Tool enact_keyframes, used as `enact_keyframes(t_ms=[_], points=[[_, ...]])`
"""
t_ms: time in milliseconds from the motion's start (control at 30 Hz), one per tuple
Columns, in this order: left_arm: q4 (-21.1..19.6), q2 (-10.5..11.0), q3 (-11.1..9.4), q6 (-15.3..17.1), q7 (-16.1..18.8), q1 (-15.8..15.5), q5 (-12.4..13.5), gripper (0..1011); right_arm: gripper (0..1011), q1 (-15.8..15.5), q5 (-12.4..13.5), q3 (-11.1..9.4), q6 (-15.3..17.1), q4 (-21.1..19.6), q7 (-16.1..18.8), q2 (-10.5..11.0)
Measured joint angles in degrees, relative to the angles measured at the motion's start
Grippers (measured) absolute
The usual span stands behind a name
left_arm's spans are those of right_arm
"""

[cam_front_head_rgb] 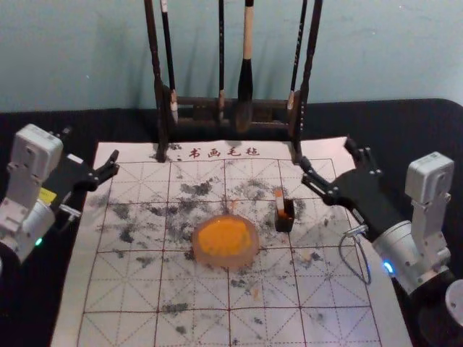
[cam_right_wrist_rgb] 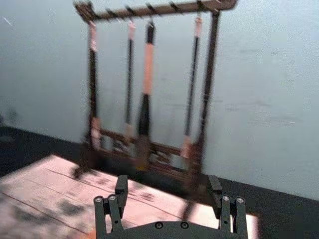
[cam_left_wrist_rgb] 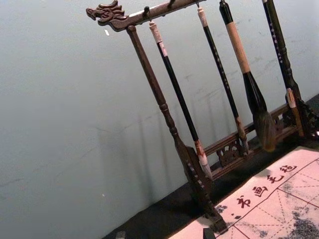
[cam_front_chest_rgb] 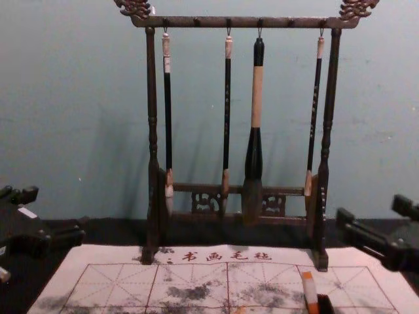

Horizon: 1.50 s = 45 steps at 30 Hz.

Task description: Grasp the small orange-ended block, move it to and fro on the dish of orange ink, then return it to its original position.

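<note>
The small block [cam_front_head_rgb: 279, 201] is slender and banded, orange at its top, whitish along the middle and orange again lower down. It stands slightly tilted at a small dark holder [cam_front_head_rgb: 286, 219], on the gridded mat [cam_front_head_rgb: 260, 291] to the right of the dish of orange ink [cam_front_head_rgb: 226, 240]. The right gripper [cam_front_head_rgb: 328, 153], near the mat's right edge, has its fingers parted and empty; the left gripper [cam_front_head_rgb: 90, 144], at the mat's left edge, is likewise spread and empty.

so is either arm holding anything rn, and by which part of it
Nothing is held: the left tool and right tool are both open and empty; the orange-ended block stands untouched.
</note>
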State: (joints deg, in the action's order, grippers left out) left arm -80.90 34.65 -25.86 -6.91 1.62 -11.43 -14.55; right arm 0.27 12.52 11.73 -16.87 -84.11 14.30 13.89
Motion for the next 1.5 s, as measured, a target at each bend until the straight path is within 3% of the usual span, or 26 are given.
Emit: enact_keyframes(t_ms=[100,333,1500], points=[[0.0,0.0,0.0,0.0,0.0,0.0,0.0,1001,1002,0.62,-4.0,-0.68,-0.41,2.16,-2.56,0.26],[0.0,0.0,0.0,0.0,0.0,0.0,0.0,1001,1003,0.95,-7.87,-1.2,-0.22,6.3,-3.6,0.55],[0.0,0.0,0.0,0.0,0.0,0.0,0.0,1001,1002,0.97,-8.09,-1.24,-0.15,6.63,-3.28,0.38]])
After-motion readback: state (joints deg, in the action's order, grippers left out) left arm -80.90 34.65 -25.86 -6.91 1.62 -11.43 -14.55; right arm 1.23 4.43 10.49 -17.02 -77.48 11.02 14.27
